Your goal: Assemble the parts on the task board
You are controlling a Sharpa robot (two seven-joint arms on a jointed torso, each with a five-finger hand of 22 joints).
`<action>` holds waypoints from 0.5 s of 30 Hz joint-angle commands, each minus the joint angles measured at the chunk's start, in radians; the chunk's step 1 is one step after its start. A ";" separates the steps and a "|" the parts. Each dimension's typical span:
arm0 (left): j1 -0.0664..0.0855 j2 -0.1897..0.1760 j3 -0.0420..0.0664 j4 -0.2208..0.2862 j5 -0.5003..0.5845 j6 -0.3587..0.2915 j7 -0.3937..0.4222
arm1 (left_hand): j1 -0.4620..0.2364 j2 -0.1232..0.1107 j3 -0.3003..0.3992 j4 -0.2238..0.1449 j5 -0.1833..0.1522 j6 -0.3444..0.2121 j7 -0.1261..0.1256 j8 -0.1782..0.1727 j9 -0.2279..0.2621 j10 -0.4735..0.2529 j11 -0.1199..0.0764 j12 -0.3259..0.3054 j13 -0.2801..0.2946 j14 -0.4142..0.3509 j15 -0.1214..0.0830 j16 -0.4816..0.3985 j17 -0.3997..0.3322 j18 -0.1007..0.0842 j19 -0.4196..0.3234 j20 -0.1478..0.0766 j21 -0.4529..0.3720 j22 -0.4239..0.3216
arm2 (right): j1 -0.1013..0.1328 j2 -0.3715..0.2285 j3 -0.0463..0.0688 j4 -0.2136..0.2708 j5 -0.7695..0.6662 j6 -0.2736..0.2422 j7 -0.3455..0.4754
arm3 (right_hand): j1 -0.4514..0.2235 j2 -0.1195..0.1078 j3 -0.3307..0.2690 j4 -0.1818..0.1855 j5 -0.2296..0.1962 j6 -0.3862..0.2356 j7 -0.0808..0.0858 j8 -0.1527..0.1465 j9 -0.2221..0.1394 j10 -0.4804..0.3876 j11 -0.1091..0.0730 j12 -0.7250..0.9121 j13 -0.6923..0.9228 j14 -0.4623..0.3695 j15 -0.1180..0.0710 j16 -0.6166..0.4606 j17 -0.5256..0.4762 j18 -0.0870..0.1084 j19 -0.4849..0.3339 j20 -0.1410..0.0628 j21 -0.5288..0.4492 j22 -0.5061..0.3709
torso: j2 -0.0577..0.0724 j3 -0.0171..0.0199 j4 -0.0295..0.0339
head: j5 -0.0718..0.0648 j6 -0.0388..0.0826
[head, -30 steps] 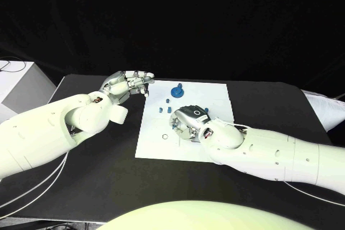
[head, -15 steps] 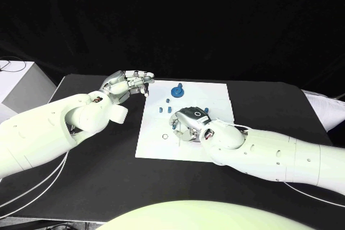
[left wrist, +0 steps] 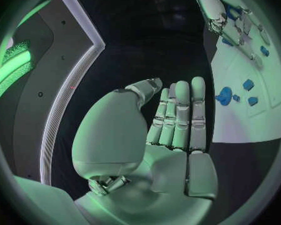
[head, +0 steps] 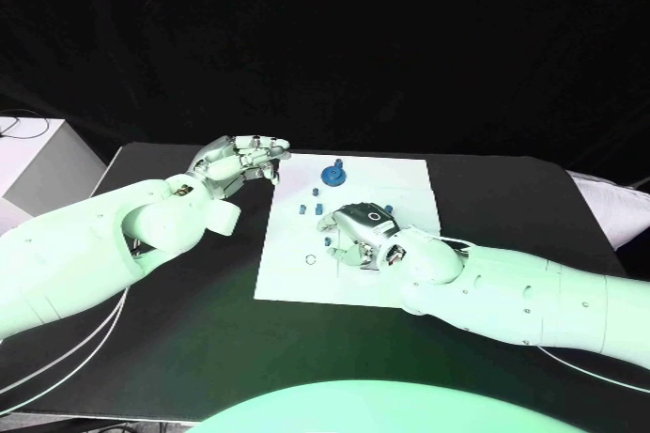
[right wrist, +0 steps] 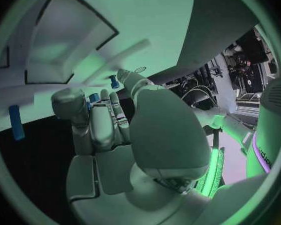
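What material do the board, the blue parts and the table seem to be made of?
Board: flat, white and matte, thin like a sheet; plastic or card, I cannot tell which. Blue parts: evenly coloured and opaque, probably moulded or printed plastic. Table: black, dull, without reflections; perhaps a matte laminate or a cloth cover.

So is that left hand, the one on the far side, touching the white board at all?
Apart. In the left wrist view the left hand is raised with straight fingers, and dark table separates it from the task board.

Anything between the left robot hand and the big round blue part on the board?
Head view: bare. Just black table and white task board edge between the left robot hand and the large round blue part.
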 commanded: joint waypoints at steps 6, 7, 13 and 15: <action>0.000 0.003 0.001 -0.002 0.005 0.012 0.004 | 0.006 -0.001 -0.004 0.001 0.006 -0.005 0.005 -0.001 -0.001 -0.007 -0.002 0.006 0.001 0.001 0.006 -0.003 -0.002 0.015 0.005 0.001 -0.005 -0.001 | 0.003 -0.037 0.002 0.039 0.012 -0.037 -0.007 | 0.110 -0.005 -0.122 0.131 0.006 -0.056 -0.022 -0.034 -0.036 -0.047 0.009 0.007 0.002 -0.004 0.013 0.009 -0.020 0.011 0.002 0.011 -0.014 -0.004 | -0.002 0.0002 -0.0025 | -0.004 0.008; 0.000 0.003 0.001 -0.003 0.005 0.012 0.004 | 0.006 -0.001 -0.004 0.001 0.006 -0.005 0.005 -0.001 -0.001 -0.007 -0.002 0.006 0.001 0.001 0.006 -0.003 -0.002 0.015 0.005 0.001 -0.005 -0.001 | 0.005 -0.047 0.004 0.049 0.019 -0.037 -0.006 | 0.120 -0.006 -0.128 0.148 0.006 -0.053 -0.022 -0.033 -0.037 -0.045 0.008 0.009 0.002 -0.004 0.013 0.010 -0.022 0.011 0.004 0.011 -0.014 -0.003 | -0.002 0.0002 -0.0031 | -0.006 0.011; -0.002 0.002 0.001 -0.006 0.005 0.011 0.004 | 0.006 -0.001 -0.004 0.001 0.006 -0.005 0.005 -0.001 -0.001 -0.007 -0.002 0.006 0.001 0.001 0.006 -0.003 -0.002 0.015 0.005 0.001 -0.005 -0.001 | 0.042 -0.121 0.015 0.104 0.104 -0.011 0.022 | 0.138 0.002 -0.110 0.179 0.004 -0.007 -0.005 -0.014 -0.037 0.041 -0.012 0.052 0.006 -0.003 -0.003 0.018 -0.019 0.006 0.018 -0.001 0.010 0.027 | -0.002 0.0021 -0.0093 | -0.009 0.020; -0.004 0.001 0.001 -0.009 0.005 0.011 0.004 | 0.006 -0.001 -0.004 0.001 0.006 -0.005 0.005 -0.001 -0.001 -0.007 -0.002 0.006 0.001 0.001 0.006 -0.003 -0.002 0.015 0.005 0.001 -0.005 -0.001 | 0.073 -0.154 0.020 0.116 0.141 0.028 0.037 | 0.125 0.003 -0.090 0.179 -0.001 0.006 -0.009 -0.009 -0.039 0.098 -0.024 0.080 0.008 0.007 -0.012 0.037 0.010 0.000 0.031 -0.009 0.040 0.061 | -0.004 0.0035 -0.0132 | -0.013 0.023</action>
